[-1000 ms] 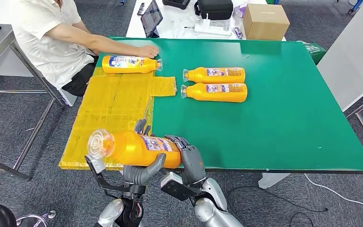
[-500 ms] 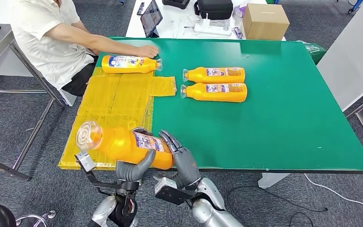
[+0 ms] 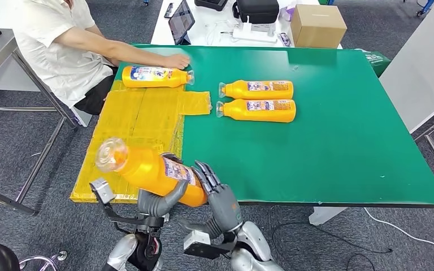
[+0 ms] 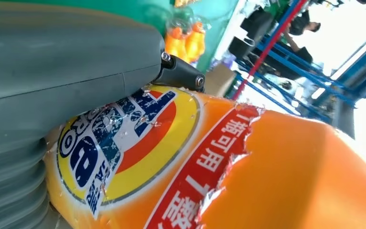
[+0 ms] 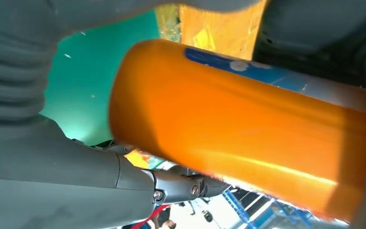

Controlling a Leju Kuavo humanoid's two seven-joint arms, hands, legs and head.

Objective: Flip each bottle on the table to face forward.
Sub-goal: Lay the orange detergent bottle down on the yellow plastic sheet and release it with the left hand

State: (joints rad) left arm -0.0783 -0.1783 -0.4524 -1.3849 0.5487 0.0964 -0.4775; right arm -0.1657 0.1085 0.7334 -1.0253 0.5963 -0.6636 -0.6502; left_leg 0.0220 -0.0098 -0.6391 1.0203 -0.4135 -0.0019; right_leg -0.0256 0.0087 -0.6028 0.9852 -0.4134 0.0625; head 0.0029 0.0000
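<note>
Nearest the robot, at the front edge of the green table (image 3: 339, 147), the left hand (image 3: 157, 202) grips an orange bottle (image 3: 152, 172) from below, its thick grey thumb curled up around the body. The right hand (image 3: 217, 192) sits at the bottle's base end with its fingers (image 3: 205, 170) opened wide, letting go, so the bottle is held by the left hand alone. It is lifted off the surface and tilted, its clear cap (image 3: 111, 153) pointing up and to the left over the yellow sheet (image 3: 138, 121) that covers the table's left part. The left wrist view shows a torn label with a blue, red and yellow logo pressed against the grey cover. Farther back, two more orange bottles lie side by side on the bare green, the nearer lying bottle (image 3: 256, 110) just beside the farther lying bottle (image 3: 256, 88), caps to the left. Beyond the sheet's far edge, a fourth bottle (image 3: 156, 76) lies with a seated person's hand (image 3: 176, 60) close by its cap end.
</note>
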